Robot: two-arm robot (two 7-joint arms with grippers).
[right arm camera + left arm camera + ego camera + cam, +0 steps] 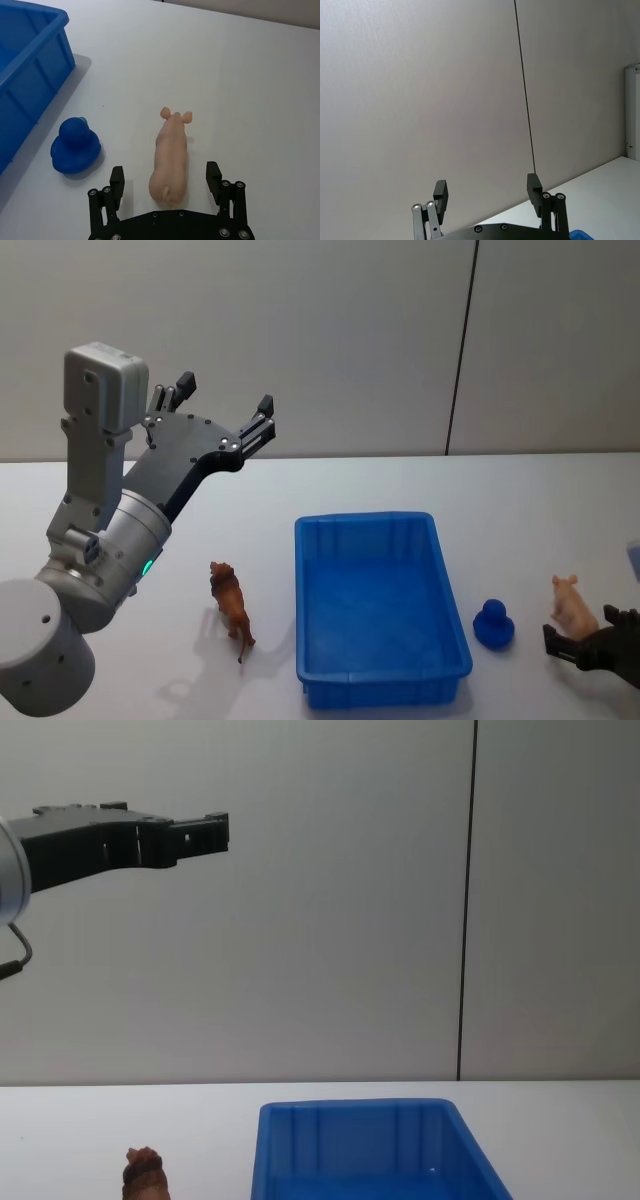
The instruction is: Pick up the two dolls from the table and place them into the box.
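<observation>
Right hand (165, 176) straddles pink doll (170, 150); head view adds brown doll (230, 603).

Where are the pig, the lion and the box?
pig (170, 152): right wrist view, middle of its back.
lion (231, 606): head view, on its flank.
box (385, 692): head view, on its near outer wall.

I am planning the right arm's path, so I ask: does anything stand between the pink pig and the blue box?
Yes: a blue duck stands on the table between the pink pig and the box. The open right gripper has a finger on either side of the pig's rear. The left gripper hangs raised, open.
</observation>
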